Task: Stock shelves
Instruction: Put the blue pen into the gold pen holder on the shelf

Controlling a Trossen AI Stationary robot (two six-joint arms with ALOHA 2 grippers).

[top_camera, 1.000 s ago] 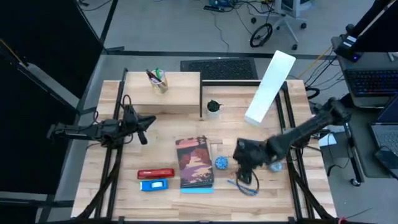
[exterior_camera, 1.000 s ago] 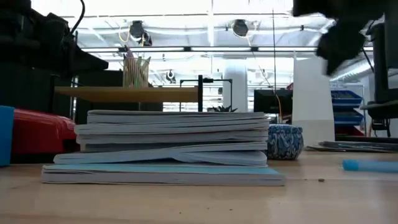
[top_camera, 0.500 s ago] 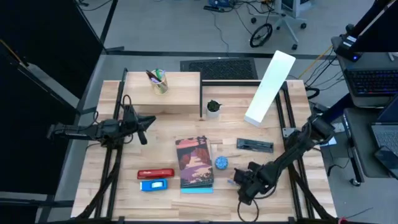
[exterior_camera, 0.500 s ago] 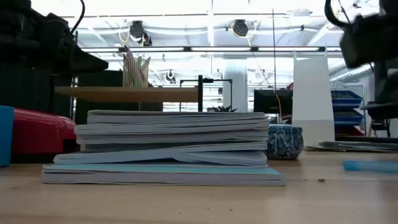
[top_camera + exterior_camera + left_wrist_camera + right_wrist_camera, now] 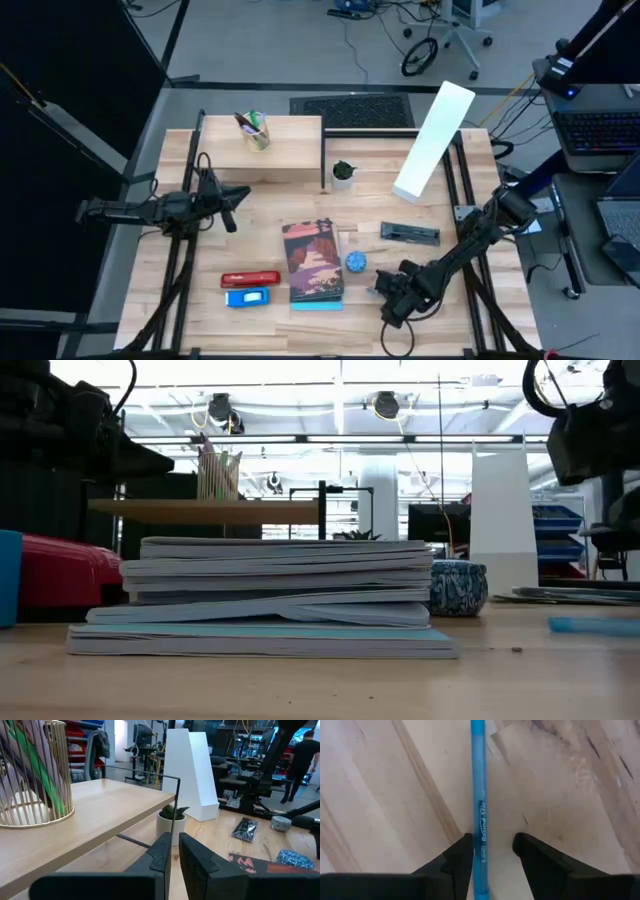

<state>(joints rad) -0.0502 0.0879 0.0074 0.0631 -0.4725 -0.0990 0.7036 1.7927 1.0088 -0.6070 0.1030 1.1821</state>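
A blue pen (image 5: 479, 795) lies flat on the tabletop near the front right, its end also showing in the high view (image 5: 372, 291). My right gripper (image 5: 492, 847) hovers over it, open, one finger on each side and the pen running along the gap. My left gripper (image 5: 230, 205) waits at the table's left, shut on nothing, facing the shelf (image 5: 280, 150). The shelf's plank carries a gold wire cup of pens (image 5: 255, 130). The white file holder (image 5: 432, 140) stands at the back right.
A stack of books (image 5: 315, 262) lies mid-table with a blue patterned bowl (image 5: 356, 262) beside it. A red stapler (image 5: 250, 278) and a blue box (image 5: 248, 297) sit front left. A small potted plant (image 5: 343, 172) and a black pouch (image 5: 410, 233) lie farther back.
My right gripper has gone toward the table's near edge and come down over the blue pen, uncovering the black pouch. For the last half second it has hardly moved. The pen has stayed where it was.
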